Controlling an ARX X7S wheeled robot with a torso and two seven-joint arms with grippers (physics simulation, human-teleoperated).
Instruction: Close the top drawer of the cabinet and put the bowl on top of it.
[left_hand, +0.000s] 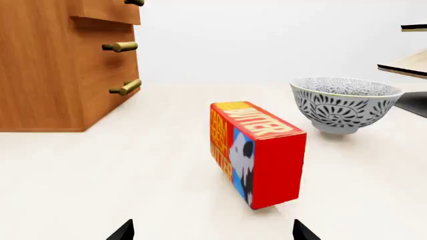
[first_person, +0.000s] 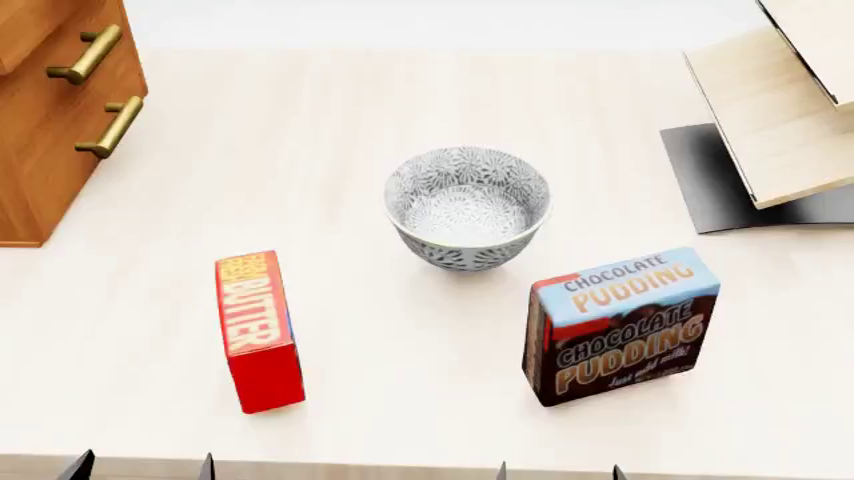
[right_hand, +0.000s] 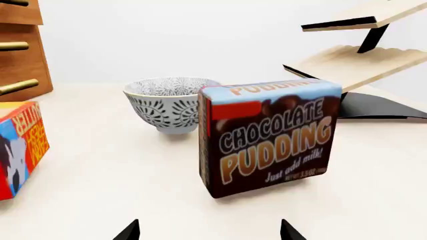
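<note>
Cabinet (left_hand: 60, 75): orange-brown wood grain, matt; brass-look metal bar handles (left_hand: 120, 47).
Bowl (first_person: 467, 205): white ceramic look, grey floral pattern inside and out, smooth.
Butter box (first_person: 258, 330): printed red card, slight sheen.
Pudding box (right_hand: 270, 135): printed brown card.
Surface (first_person: 400, 120): pale cream, smooth, matt.
Shelf (right_hand: 353, 60): pale wood; black base (right_hand: 380, 106).

The bowl (first_person: 467, 208) is sitting upright on the table (first_person: 347, 120), near the middle. The butter box (first_person: 258, 330) is lying nearer the robot and to the bowl's left, apart from it. The pudding box (first_person: 621, 325) is standing nearer the robot and to the bowl's right. The cabinet (first_person: 54, 110) is standing at the far left, its top drawer (left_hand: 110, 10) sticking out past the two below. The shelf (first_person: 787, 110) is standing at the far right.
</note>
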